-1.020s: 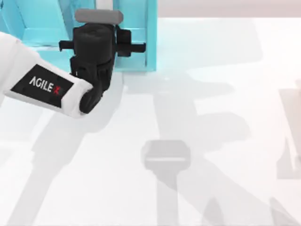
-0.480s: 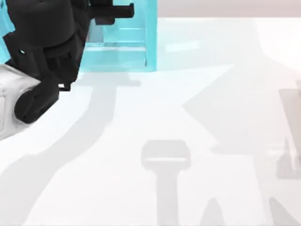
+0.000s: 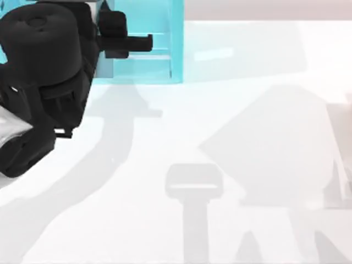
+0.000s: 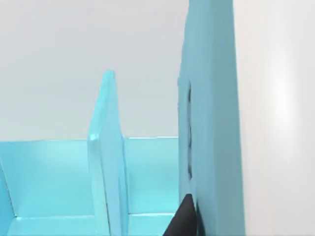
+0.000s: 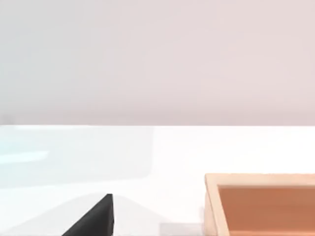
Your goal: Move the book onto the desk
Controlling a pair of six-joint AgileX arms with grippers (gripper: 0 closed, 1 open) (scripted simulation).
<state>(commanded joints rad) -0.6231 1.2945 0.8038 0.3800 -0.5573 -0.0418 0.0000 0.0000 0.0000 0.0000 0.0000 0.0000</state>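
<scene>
The left gripper (image 3: 110, 38) is in the upper left of the top view, black and large because it is high, close under the camera. It hangs over the front edge of the teal shelf unit (image 3: 159, 49). Whether its jaws are spread or pressed together, I cannot tell.

In the left wrist view, a tall teal slab that I take for the book (image 4: 209, 123) stands on edge, very close to the camera. A black tip of the gripper touches it or lies just beside it. Behind the slab are the shelf unit's compartments (image 4: 49, 177) with one thin upright divider between them.

The top view shows what that view does not: the wide glossy white desk (image 3: 247, 137), bare, with grey shadows across it.

The right wrist view shows a black tip of the right gripper (image 5: 96, 219) over the white desk, and near it the corner of an orange-brown wooden box (image 5: 261, 206). The state of these jaws cannot be told either.
</scene>
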